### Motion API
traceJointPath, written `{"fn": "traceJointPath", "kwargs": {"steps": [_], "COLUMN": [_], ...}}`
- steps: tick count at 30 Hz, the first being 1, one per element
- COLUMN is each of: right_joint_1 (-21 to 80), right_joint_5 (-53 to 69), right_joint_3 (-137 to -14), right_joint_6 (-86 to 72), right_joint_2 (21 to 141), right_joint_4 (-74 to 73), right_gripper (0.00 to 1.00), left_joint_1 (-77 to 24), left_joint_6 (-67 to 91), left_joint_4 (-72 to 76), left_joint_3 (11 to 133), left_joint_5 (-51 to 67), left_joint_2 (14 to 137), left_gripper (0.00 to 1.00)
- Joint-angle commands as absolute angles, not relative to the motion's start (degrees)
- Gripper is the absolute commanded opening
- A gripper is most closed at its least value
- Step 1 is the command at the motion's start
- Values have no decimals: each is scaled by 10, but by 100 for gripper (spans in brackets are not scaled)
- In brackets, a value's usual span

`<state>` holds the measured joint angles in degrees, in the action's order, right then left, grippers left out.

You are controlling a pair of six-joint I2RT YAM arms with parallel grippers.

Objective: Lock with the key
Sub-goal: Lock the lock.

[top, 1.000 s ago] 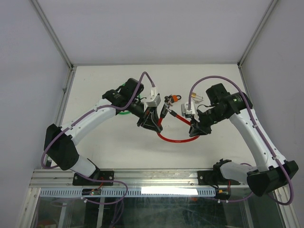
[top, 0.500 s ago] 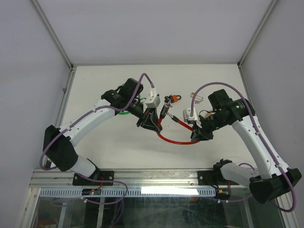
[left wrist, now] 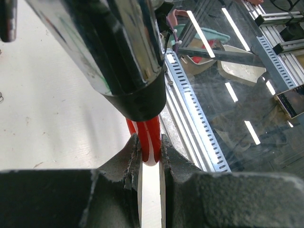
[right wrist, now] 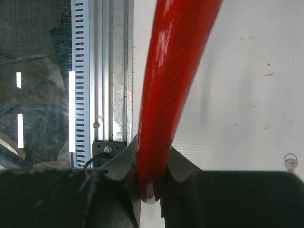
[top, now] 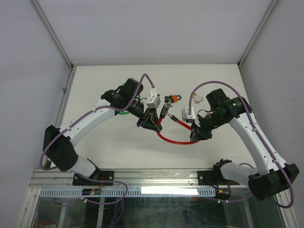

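Note:
A red cable lock hangs in a loop between both arms. My left gripper is shut on one leg of the red cable, just below the black and chrome lock head. The left gripper pinches it between both pads. An orange padlock lies on the table beyond the lock head. My right gripper is shut on the other leg of the cable, gripped low at the right gripper. That leg's free black tip points toward the lock head, a short gap away.
A small silver key on a ring lies on the white table, also seen as the silver key behind the right wrist. A green object shows behind the left arm. The metal rail runs along the near edge.
My right gripper has shifted slightly toward the near edge, carrying its cable leg. The left arm has stayed put.

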<state>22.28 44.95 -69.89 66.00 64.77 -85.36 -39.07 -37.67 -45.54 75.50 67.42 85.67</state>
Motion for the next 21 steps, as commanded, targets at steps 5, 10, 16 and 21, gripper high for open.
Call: {"fn": "traceJointPath", "kwargs": {"steps": [5, 10, 16, 21], "right_joint_1": [225, 224, 223, 223], "right_joint_5": [428, 425, 437, 442], "right_joint_3": [-706, -704, -717, -720], "right_joint_6": [647, 643, 647, 649], "right_joint_2": [640, 640, 640, 643], "right_joint_4": [-863, -861, -867, -869], "right_gripper": [0, 0, 0, 0], "left_joint_1": [-394, -395, -395, -397], "left_joint_6": [-396, -395, -392, -387], "left_joint_4": [-456, -456, -455, -453], "left_joint_3": [775, 775, 776, 776], "left_joint_5": [673, 671, 666, 660], "left_joint_2": [805, 800, 805, 808], "left_gripper": [0, 0, 0, 0]}}
